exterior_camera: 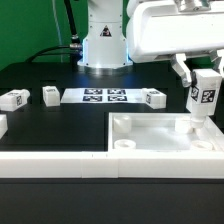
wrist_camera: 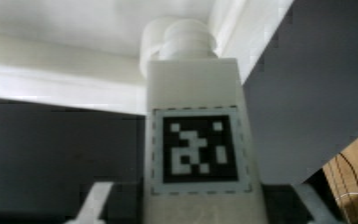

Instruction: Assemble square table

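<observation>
A: Black table (exterior_camera: 60, 128), green backdrop (exterior_camera: 30, 30). Where is leg (exterior_camera: 205, 100) vs. gripper (exterior_camera: 203, 82)?
B: It is clamped in gripper, long axis upright. Lower end is right above far corner of square table top (exterior_camera: 165, 151), at the exterior view's right. Contact: cannot tell.
A: Obstacles?
B: None near; spare legs (exterior_camera: 50, 95) and marker board (exterior_camera: 105, 96) are well apart.

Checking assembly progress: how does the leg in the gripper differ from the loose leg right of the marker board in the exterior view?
The held leg stands upright; the loose leg lies on its side. The held leg is clamped in the jaws of the gripper at a corner of the square table top; the loose leg rests untouched on the table. Both are white and tagged.
</observation>
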Motion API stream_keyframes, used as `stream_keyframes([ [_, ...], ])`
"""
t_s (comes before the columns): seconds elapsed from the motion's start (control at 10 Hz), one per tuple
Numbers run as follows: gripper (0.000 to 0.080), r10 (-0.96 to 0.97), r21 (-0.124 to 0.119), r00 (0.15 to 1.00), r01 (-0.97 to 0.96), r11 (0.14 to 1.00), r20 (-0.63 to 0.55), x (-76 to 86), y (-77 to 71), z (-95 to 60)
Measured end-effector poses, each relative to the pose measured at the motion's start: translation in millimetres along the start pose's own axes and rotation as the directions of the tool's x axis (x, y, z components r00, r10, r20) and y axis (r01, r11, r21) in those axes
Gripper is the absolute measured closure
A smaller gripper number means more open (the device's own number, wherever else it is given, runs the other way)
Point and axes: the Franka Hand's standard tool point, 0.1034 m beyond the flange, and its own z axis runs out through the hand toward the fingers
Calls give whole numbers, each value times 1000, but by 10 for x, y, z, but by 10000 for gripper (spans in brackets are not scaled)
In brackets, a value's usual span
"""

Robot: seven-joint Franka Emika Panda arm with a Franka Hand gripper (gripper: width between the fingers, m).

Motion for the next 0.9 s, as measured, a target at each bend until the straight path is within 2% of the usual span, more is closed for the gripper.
stream_keyframes([
  [0.2, 509, 6, 3, 1000, -6, 1000, -5, 99, 15, 59],
  [0.4, 509, 5, 9, 1000, -5, 1000, 4, 53, -31, 153],
  [0.9, 509, 10, 3, 1000, -10, 1000, 19, -25, 45, 246],
])
